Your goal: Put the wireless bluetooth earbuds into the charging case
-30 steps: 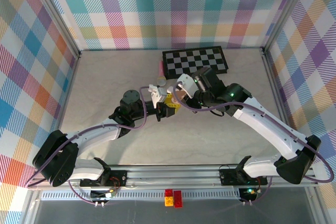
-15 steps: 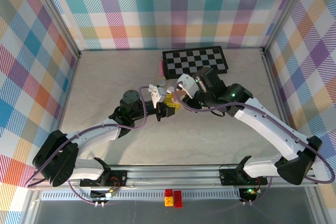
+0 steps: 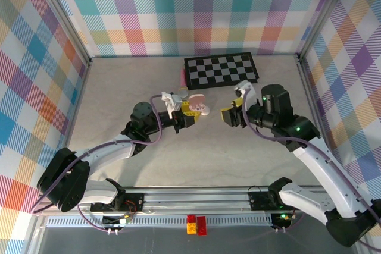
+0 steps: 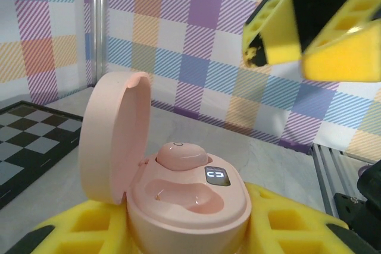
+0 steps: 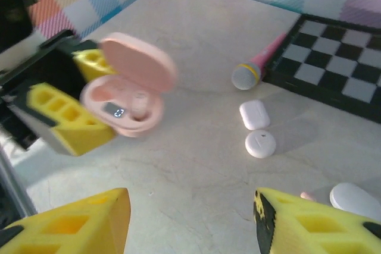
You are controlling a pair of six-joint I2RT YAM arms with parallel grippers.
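Snugly seated pink earbud [image 4: 181, 157] in open pink case [image 4: 178, 203]; left gripper [image 3: 189, 110] clamps case; right gripper [image 5: 190, 221] agape, empty.

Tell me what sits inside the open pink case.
One pink earbud fills the far well; the near well looks empty. Yellow pads cover the base of the pink case.

In the right wrist view the pink case [image 5: 128, 96] is blurry, so what lies inside it cannot be told. The yellow fingers [image 5: 71, 221] of the right gripper [image 5: 190, 212] run off the bottom edge. At the lower right a white case [image 5: 357, 199] sits partly behind one finger. A tiny pink bit [image 5: 308, 196] beside it is too hidden to name. In the left wrist view the right gripper is blurry at the upper right, cut by the top edge. The pads [image 4: 292, 227] of the left gripper [image 4: 184, 230] run off the bottom.
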